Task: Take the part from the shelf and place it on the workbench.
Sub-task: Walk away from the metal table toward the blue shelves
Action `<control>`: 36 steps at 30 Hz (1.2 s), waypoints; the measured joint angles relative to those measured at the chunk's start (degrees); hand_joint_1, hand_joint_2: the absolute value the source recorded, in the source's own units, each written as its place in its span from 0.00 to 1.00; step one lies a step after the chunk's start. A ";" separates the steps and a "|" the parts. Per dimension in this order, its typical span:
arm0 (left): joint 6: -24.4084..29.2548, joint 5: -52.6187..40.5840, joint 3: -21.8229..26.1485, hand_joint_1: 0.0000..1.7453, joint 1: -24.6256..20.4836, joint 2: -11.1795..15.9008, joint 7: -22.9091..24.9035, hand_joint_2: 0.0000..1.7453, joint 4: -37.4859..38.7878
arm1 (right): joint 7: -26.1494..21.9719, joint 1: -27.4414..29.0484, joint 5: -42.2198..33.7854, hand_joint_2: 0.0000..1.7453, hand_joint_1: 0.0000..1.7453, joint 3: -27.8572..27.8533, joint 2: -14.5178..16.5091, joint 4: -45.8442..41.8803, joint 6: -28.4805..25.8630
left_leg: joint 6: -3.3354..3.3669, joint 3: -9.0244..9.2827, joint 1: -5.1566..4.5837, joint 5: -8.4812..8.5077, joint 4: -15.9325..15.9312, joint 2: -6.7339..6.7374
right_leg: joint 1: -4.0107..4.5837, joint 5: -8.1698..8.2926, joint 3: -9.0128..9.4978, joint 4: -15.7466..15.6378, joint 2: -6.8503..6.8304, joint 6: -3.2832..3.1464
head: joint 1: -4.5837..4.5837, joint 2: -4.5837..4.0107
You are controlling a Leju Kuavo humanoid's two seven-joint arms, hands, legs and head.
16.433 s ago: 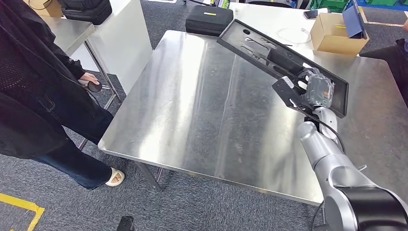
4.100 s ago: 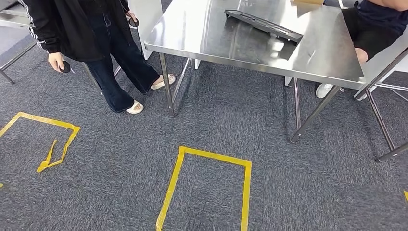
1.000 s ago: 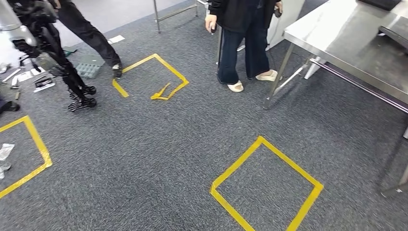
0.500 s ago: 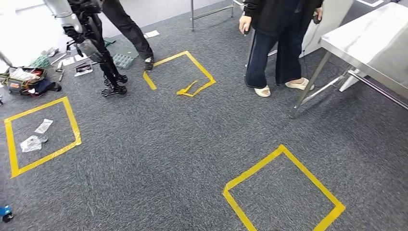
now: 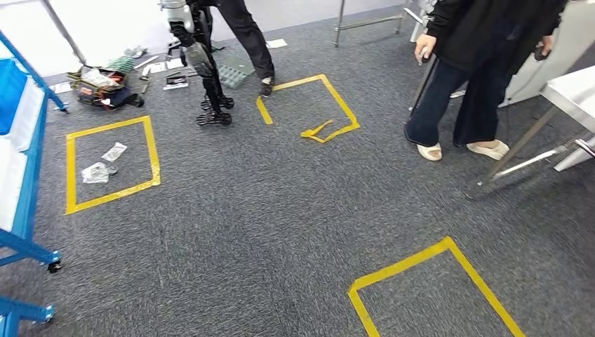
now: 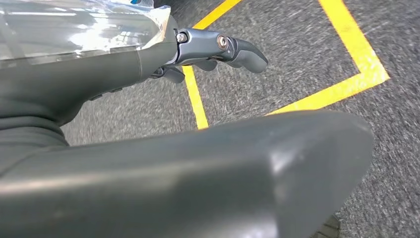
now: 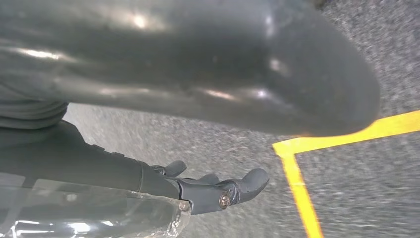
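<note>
Left hand (image 6: 148, 124): seen close in the left wrist view, held above grey carpet; the thick thumb covers much of the picture, the darker fingers (image 6: 233, 47) are stretched out apart from it, and nothing is gripped. A clear plastic wrap is seen on the back of the hand; most of the palm is hidden.
Right hand (image 7: 163, 99): seen in the right wrist view above the carpet; thumb and fingers (image 7: 233, 191) are spread apart with nothing held between them, and the palm is largely cut off.
Part: not made out with certainty in any view; its place cannot be told.
Shelf (image 5: 21, 175): a blue frame on castors is seen at the left edge of the head view, cut off by the picture's border, so its contents cannot be told.
Workbench (image 5: 572, 91): a steel corner and legs are seen at the right edge, mostly cut off.
Floor markings (image 5: 105, 165): yellow tape squares are laid on the carpet; two small clear bags (image 5: 98, 168) lie inside the left one, contents too small to tell.
Person (image 5: 477, 70): dark clothing and pale shoes are seen beside the workbench, cut off above the torso; a small dark object is held in one hand.
Second robot (image 5: 203, 63): dark legs are seen standing near the far tape square, the upper body cut off; a second person's leg is just beside it.
Clutter (image 5: 105, 88): bags and tools lie on the floor at the back, blurred.
</note>
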 joint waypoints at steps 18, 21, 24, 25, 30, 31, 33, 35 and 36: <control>-0.01 -0.02 -0.02 0.00 0.13 -0.07 0.02 0.00 0.00 | 0.04 0.02 0.00 0.00 0.00 0.46 0.10 0.02 0.03 | -2.20 0.87 -0.39 -0.96 0.06 8.51 | 1.00 3.38 3.60 -7.98 -7.13 -2.53 | -0.35 0.00; -0.01 -0.01 -0.01 0.00 0.19 -0.08 0.03 0.00 0.00 | 0.04 -0.12 0.01 0.00 0.00 0.51 0.15 0.02 0.03 | -1.04 0.86 -0.69 -0.76 -0.61 6.79 | 1.11 3.08 3.91 -8.11 -8.10 -1.91 | -0.22 0.00; 0.00 0.00 -0.01 0.00 0.07 -0.10 0.04 0.00 0.00 | 0.04 -0.24 0.02 0.00 0.00 0.67 0.20 0.02 0.03 | 0.11 1.00 -0.30 -0.17 -1.17 4.85 | 0.78 -0.56 0.97 -1.59 -3.99 -2.12 | -0.01 0.00; 0.00 0.00 -0.01 0.00 -0.04 -0.12 0.04 0.25 0.00 | 0.05 -0.16 0.02 0.00 0.00 0.70 0.20 0.03 0.03 | 0.32 0.91 -0.28 -0.07 -1.20 4.14 | 0.76 -2.39 -1.10 2.87 -2.80 -2.40 | 0.08 0.00; -0.83 -0.03 0.00 0.00 0.21 -0.15 0.66 1.00 0.00 | 0.15 0.17 0.50 0.00 0.00 0.98 0.22 0.05 2.12 | 0.34 1.15 -0.20 0.01 -1.17 0.34 | 0.40 -0.77 -1.75 3.35 -1.17 -0.90 | 0.14 0.00; -1.23 -0.05 0.00 0.00 0.23 -0.20 0.95 1.00 0.00 | 0.21 0.25 0.78 0.00 0.00 1.12 0.32 0.08 3.14 | 0.18 1.17 -0.18 0.03 -1.13 -0.38 | 0.16 1.05 0.31 -1.29 0.57 -0.45 | 0.18 0.00; -1.64 -0.05 -0.01 0.00 0.26 -0.32 1.29 1.00 0.00 | 0.46 0.49 1.22 0.00 0.00 1.32 0.64 0.20 4.23 | -0.39 0.89 -0.22 0.22 -1.04 -1.61 | -0.12 3.24 2.80 -7.12 3.12 -0.25 | 0.19 0.00; -1.69 -0.06 -0.01 0.00 0.52 -0.43 1.48 1.00 0.03 | 0.83 0.85 1.55 0.00 0.00 1.42 1.03 0.28 4.55 | -1.15 0.44 -0.14 0.63 -1.21 -2.75 | 0.06 3.72 3.19 -8.06 2.97 -0.62 | 0.12 0.00; -1.68 -0.07 0.00 0.00 0.72 -0.47 1.55 1.00 0.05 | 0.97 1.00 1.68 0.00 0.00 1.47 1.20 0.30 4.64 | -1.47 0.26 -0.04 0.67 -1.25 -2.82 | -0.01 3.86 3.27 -8.14 2.27 -0.90 | 0.09 0.00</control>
